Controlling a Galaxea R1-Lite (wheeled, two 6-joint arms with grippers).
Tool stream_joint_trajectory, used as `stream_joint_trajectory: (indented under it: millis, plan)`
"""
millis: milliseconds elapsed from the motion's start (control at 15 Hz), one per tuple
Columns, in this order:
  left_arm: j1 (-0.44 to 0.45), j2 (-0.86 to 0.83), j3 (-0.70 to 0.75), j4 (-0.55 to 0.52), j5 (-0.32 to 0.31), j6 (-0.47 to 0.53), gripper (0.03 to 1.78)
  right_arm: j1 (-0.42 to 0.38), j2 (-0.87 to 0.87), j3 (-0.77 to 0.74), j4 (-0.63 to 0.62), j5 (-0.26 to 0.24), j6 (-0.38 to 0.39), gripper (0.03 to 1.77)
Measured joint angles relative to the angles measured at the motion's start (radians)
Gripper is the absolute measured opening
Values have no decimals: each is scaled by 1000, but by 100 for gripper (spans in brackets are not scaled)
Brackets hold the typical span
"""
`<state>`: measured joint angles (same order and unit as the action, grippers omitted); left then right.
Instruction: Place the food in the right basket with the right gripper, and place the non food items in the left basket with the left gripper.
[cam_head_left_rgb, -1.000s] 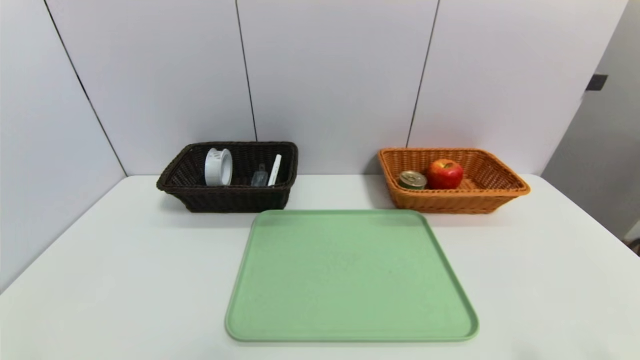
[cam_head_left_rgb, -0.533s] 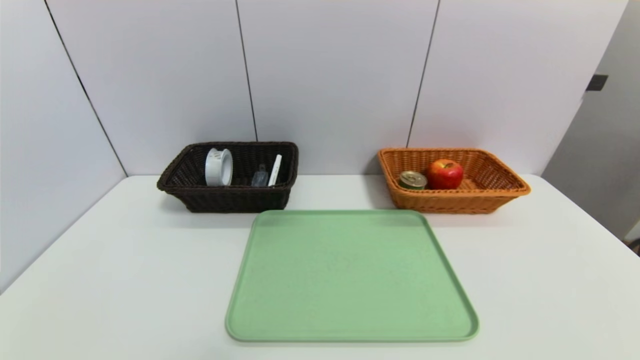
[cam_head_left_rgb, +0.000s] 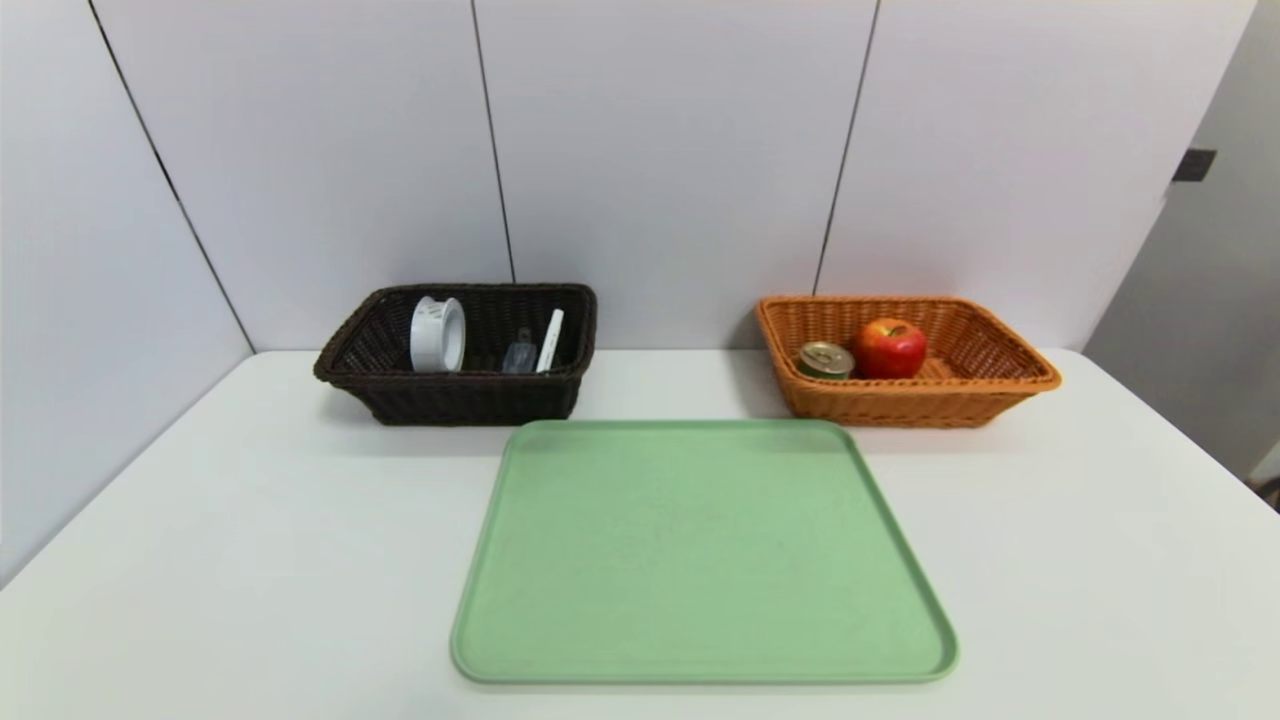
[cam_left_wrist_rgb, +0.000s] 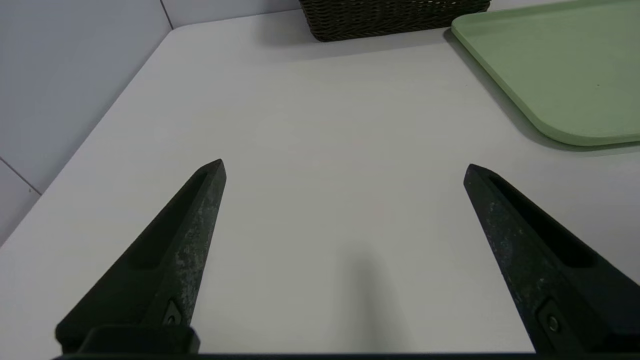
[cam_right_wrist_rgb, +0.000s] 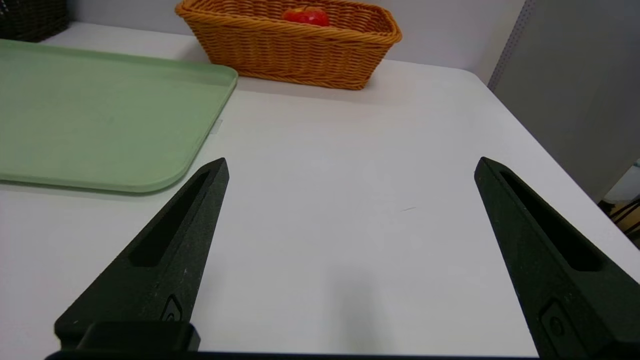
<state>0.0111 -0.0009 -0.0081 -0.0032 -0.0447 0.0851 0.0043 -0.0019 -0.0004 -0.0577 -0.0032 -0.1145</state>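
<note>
Both end effectors (cam_left_wrist_rgb: 344, 167) (cam_right_wrist_rgb: 351, 165) wide apart, empty-handed.

You will find no text, brand or number here that can be read. The tin (cam_head_left_rgb: 825, 360) in the orange basket (cam_head_left_rgb: 1000, 385), toward the table's far right corner, probably carries a printed label, but it is too small to make out. The tape roll (cam_head_left_rgb: 437, 334) in the dark basket (cam_head_left_rgb: 460, 400) shows only faint marks.
</note>
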Motion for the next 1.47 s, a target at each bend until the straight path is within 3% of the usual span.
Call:
stream_joint_trajectory:
  millis: [267, 533, 667, 800, 1000, 1467]
  plan:
    - [0, 0, 8, 0, 16, -48, 169, 0, 0, 0, -3, 0, 17, 170]
    - [-1, -1, 8, 3, 18, -40, 169, -1, 0, 0, 6, 3, -107, 170]
    - [-1, -1, 8, 0, 18, -45, 169, 0, 0, 0, 8, 25, -117, 170]
    - [-1, 0, 8, 0, 19, -46, 169, 0, 0, 0, 55, 62, -90, 170]
    - [-1, 0, 8, 1, 21, -56, 169, 0, 0, -3, 67, 24, 28, 170]
    - [0, 0, 8, 2, 20, -61, 169, -1, 0, 0, 65, 19, 37, 170]
